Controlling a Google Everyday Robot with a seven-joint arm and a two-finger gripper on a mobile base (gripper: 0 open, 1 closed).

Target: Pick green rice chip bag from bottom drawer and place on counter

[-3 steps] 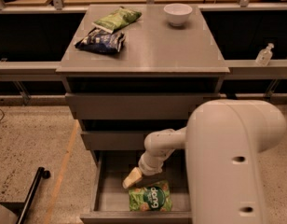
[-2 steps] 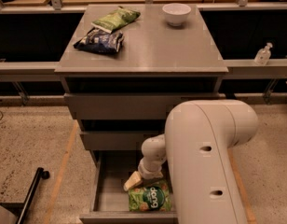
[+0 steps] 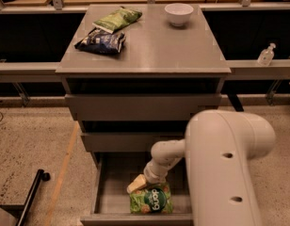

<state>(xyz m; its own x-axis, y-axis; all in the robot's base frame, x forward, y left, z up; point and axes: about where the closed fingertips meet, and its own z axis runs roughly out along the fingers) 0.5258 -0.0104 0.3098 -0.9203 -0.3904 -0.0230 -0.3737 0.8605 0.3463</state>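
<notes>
Down in the drawer: jaws at the green bag

Low at six o'clock of the picture, jaws down inside the open bottom drawer [image 3: 103, 192], pale and wedge-shaped, touching the green rice chip bag [image 3: 152, 200] at its ten-o'clock corner. Apart, together or clamped on the bag: cannot tell. Just behind, toward one o'clock, a round cream wrist [image 3: 159, 166], bending into the broad cream arm [image 3: 225, 168], bulking across the picture from three to five o'clock and hiding the drawer's right side.

Bag flat on the drawer floor, close to the front wall, face up, white "dang" lettering on a dark green circle. Not on the table [image 3: 154, 46].

Drawer pulled out at the cabinet's foot, under the two upper drawers [image 3: 142, 106], plain grey fronts stacked one over the other.

Above those, at twelve o'clock of the picture, the grey table. At its eleven o'clock, a pale green bag [image 3: 117, 19]; at that bag's seven o'clock, a dark blue bag [image 3: 101, 40], touching it or nearly so. At the table's one o'clock, a white bowl [image 3: 179, 13], upright, well apart from both bags.

Farther out, at three o'clock of the table, a clear bottle [image 3: 266, 55] on a grey ledge. At eight o'clock of the picture, a black bar [image 3: 32, 197] slanting over the speckled floor.
</notes>
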